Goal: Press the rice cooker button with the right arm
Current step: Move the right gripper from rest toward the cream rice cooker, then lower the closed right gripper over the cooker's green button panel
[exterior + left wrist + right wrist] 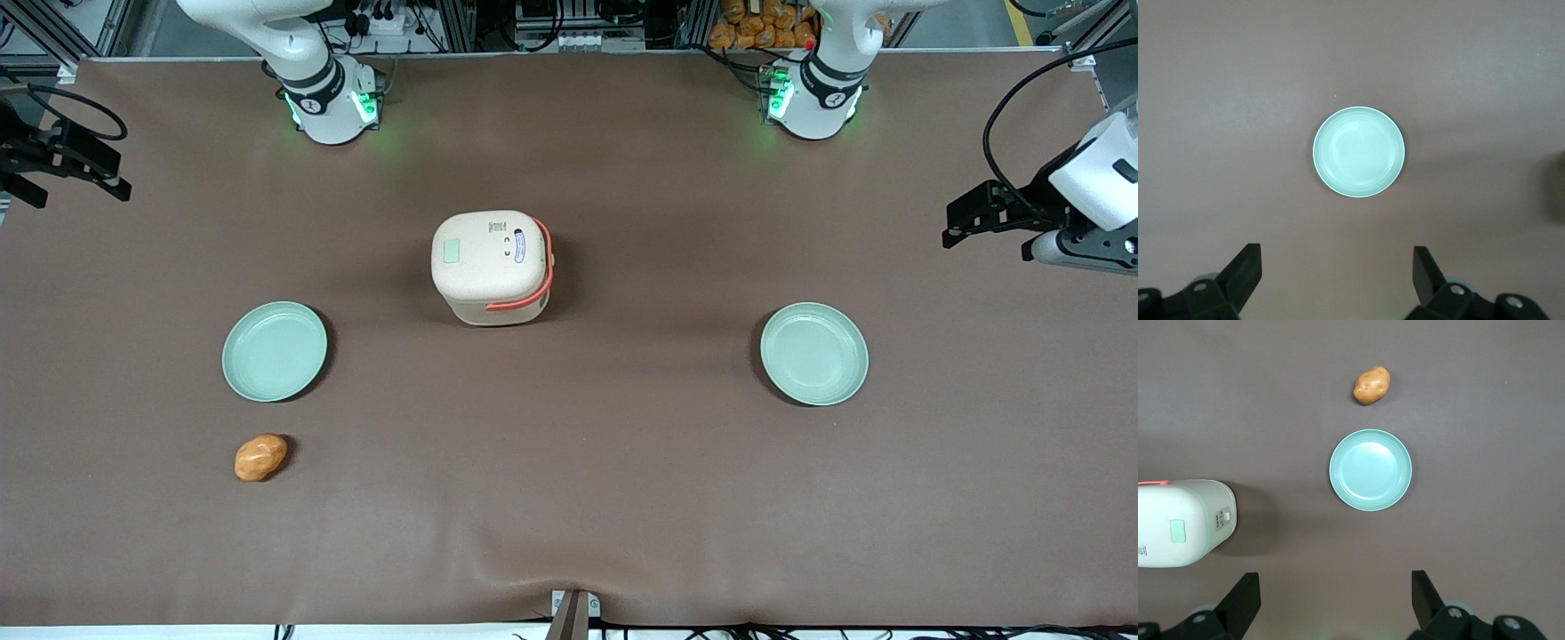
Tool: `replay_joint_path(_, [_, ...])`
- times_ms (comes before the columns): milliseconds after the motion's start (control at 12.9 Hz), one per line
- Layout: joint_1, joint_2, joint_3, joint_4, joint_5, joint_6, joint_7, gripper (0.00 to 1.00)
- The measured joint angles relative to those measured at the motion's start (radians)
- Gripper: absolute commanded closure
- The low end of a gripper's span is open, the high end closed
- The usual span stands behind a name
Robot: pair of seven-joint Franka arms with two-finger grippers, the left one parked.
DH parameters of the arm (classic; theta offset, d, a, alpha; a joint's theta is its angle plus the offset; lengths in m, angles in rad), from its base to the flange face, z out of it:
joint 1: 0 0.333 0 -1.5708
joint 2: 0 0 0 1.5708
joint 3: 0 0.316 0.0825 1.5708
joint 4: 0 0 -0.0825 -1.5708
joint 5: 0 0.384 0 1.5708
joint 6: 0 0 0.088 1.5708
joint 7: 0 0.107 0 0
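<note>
The cream rice cooker (492, 267) with an orange-red handle stands mid-table, lid shut. Its pale mint button (452, 252) sits on the lid, on the side toward the working arm. The wrist view also shows the rice cooker (1178, 523) and the button (1179, 531). My right gripper (89, 164) hangs high over the working arm's end of the table, well apart from the cooker. The gripper (1335, 587) is open, with only bare table between its fingers.
A green plate (275, 350) lies nearer the front camera than the cooker, toward the working arm's end, below the gripper's camera as the plate (1370, 470). A potato (260, 457) lies nearer the camera still. A second green plate (813, 353) lies toward the parked arm's end.
</note>
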Motion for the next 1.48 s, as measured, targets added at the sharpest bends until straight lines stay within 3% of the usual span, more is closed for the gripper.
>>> replay_joint_path(155, [0.001, 0.0, 0.019, 0.0, 0.001, 0.0, 0.0, 0.0])
replay_joint_path(388, [0.012, 0.001, 0.1, -0.002, 0.003, 0.0, 0.089, 0.6])
replay_joint_path(544, [0.02, 0.009, 0.176, -0.006, 0.003, 0.002, 0.172, 0.91])
replay_joint_path(621, [0.022, 0.014, 0.213, -0.011, 0.003, 0.01, 0.215, 1.0])
replay_joint_path(1010, [0.027, 0.039, 0.356, -0.084, 0.003, 0.095, 0.389, 1.0])
replay_joint_path(1476, [0.034, 0.062, 0.427, -0.211, 0.003, 0.193, 0.47, 1.0])
